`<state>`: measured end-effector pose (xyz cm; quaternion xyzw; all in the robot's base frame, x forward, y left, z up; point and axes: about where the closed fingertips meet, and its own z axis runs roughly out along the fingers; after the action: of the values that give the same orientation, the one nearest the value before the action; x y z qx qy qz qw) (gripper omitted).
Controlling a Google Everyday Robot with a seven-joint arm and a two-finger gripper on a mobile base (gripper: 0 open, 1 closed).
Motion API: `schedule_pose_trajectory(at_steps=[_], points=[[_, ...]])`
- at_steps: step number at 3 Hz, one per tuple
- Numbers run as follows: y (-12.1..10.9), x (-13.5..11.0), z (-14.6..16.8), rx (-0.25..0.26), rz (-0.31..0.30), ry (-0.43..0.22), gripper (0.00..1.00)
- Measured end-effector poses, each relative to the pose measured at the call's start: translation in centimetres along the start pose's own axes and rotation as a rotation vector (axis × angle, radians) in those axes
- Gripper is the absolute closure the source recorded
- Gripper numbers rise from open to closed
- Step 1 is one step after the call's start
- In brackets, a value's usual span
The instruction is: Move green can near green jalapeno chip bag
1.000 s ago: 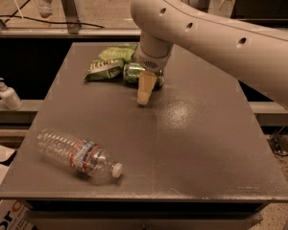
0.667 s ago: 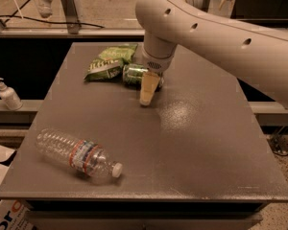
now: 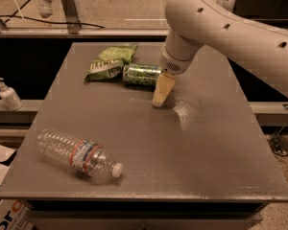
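Note:
The green can (image 3: 141, 74) lies on its side at the back of the grey table (image 3: 206, 143), its left end touching the green jalapeno chip bag (image 3: 108, 63). The crinkled bag lies flat to the can's left. My gripper (image 3: 162, 91) hangs from the white arm just right of the can's right end, tip down close to the tabletop. It is open and holds nothing. Only one beige finger (image 3: 164, 86) shows clearly.
A clear plastic water bottle (image 3: 79, 155) lies on its side at the table's front left. A white pump bottle (image 3: 8, 95) stands on a ledge off the left edge. The big white arm (image 3: 240, 28) spans the back right.
My gripper has drawn away to the right, off the can. The can now shows whole and stays beside the bag.

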<state>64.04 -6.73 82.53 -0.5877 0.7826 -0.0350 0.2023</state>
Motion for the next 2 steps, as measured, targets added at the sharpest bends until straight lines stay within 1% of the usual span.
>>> schedule_pose_trajectory(at_steps=[1, 2], points=[[-0.7, 2.9, -1.1, -0.053, 0.076, -0.113, 0.00], [-0.9, 5.2, -2.8, -0.111, 0.142, -0.241, 0.00]])
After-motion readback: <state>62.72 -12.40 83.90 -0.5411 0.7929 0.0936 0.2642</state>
